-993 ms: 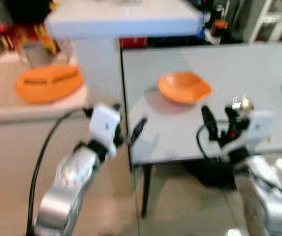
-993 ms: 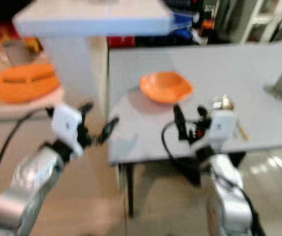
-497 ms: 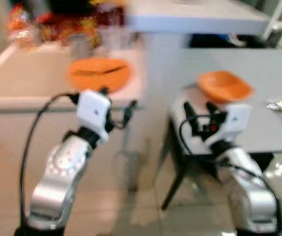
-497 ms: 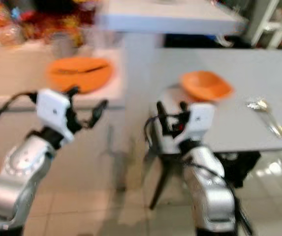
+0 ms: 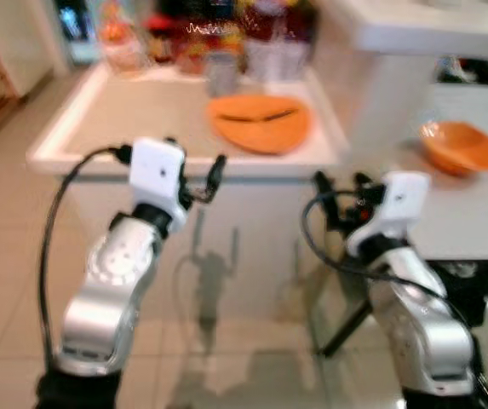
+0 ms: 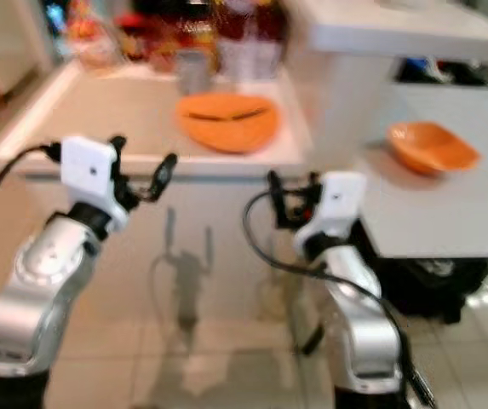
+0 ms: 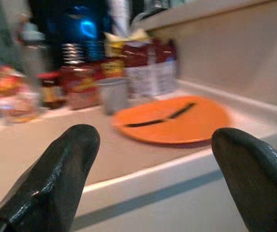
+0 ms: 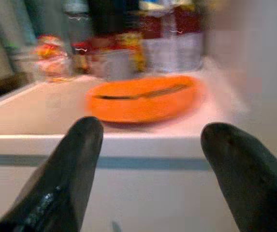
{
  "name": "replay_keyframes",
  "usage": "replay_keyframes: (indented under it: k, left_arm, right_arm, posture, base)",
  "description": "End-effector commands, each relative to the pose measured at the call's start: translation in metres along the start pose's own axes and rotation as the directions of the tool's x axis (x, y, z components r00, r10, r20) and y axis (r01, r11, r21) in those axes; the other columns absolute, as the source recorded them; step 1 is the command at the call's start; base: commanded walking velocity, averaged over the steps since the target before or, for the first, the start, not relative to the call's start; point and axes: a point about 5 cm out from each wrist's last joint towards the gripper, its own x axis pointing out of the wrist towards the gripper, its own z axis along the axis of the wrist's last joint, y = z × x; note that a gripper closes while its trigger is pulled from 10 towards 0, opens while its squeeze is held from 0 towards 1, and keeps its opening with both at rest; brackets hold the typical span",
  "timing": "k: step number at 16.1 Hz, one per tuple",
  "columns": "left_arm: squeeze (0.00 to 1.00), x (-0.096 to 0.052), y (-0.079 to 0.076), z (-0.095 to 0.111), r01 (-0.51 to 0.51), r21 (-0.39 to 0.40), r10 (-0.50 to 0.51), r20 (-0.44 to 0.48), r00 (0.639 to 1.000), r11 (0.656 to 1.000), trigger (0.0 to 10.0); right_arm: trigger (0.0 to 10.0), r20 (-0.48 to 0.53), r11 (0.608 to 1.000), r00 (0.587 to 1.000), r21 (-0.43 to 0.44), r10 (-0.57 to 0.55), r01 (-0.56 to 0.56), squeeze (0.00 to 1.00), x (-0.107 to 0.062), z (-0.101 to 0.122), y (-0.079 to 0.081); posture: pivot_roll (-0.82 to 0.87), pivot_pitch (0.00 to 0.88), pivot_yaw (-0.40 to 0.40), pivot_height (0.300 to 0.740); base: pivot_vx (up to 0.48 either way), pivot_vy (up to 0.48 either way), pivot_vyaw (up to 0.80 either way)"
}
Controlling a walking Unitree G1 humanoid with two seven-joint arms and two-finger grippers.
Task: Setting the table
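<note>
Orange plate [image 5: 259, 123] on far counter [image 5: 73, 141]. Left gripper [image 5: 194, 175], right gripper [image 5: 339, 192] both spread wide, empty. Square up, approach plate rim low.

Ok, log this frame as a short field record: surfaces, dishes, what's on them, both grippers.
counter: white counter, jars and packets blurred along its back
plate: orange plate on the counter, a dark utensil lying across it
table: grey table to the robot's right
bowl: orange bowl on the table
left gripper: open, empty, raised before the counter edge
right gripper: open, empty, raised between counter and table
</note>
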Motion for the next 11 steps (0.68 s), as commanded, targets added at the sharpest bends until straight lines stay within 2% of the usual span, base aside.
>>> replay_keyframes:
  k: [1,7,11]
  left_arm:
    - [0.00,0.004,-0.008,0.003,0.035,-0.003,-0.035,0.023,0.999,0.999,10.0]
    - [0.00,0.013,-0.014,0.004,0.062,-0.001,-0.062,0.028,0.998,0.998,10.0]
    - [0.00,0.020,0.002,0.003,-0.022,0.033,0.022,0.009,1.000,0.999,10.0]
  right_arm:
    - [10.0,0.004,0.999,0.999,-0.011,-0.034,0.034,0.00,-0.001,0.005,-0.009]
    - [10.0,0.015,0.999,0.999,-0.010,-0.046,0.046,0.00,0.000,0.011,-0.012]
    - [10.0,0.004,0.997,0.999,-0.066,0.047,-0.046,0.00,-0.002,0.016,-0.006]
  posture:
    - [0.06,0.000,-0.025,0.740]
    - [0.05,0.000,-0.025,0.740]
    - [0.04,0.000,-0.018,0.740]
  base:
    - [0.296,0.000,0.00]
    - [0.433,0.000,-0.77]
    - [0.476,0.000,0.00]
